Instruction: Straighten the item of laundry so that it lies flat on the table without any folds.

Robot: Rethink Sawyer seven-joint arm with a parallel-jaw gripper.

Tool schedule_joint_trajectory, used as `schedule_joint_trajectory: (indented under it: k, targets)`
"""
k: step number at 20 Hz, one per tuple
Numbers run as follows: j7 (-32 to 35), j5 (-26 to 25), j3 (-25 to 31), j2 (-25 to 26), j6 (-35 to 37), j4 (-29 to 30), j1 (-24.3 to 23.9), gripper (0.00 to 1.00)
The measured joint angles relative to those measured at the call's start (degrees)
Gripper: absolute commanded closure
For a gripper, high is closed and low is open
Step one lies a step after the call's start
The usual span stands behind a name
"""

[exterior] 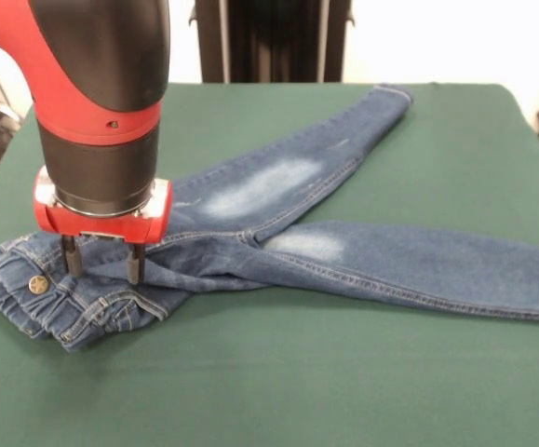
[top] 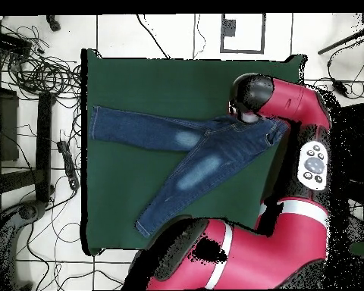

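The item of laundry, a small pair of blue jeans point(exterior: 278, 191), lies on the green table point(exterior: 278, 391) with its legs spread in a V. One leg runs to the far right corner, the other to the right edge. The waistband with its brass button point(exterior: 38, 284) is bunched and folded at the near left. My gripper point(exterior: 103, 264) points straight down there, open, with both fingertips point(exterior: 136, 265) resting on the denim just behind the waistband. In the overhead view the jeans point(top: 189, 144) stretch across the table point(top: 139, 83), and the arm's head point(top: 250, 97) hides the gripper.
The red arm's body point(top: 238, 258) overhangs the table's bottom right part in the overhead view. Cables point(top: 33, 68) lie tangled on the floor to the left of the table. The jeans' waist sits close to the table's right edge in that view.
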Motion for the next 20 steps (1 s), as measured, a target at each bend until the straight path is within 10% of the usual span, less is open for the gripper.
schedule_joint_trajectory:
  k: [20]
  targets:
    - [0.0, -0.2, -0.1, 1.4, -6.4, 0.8, 0.0, 0.00]
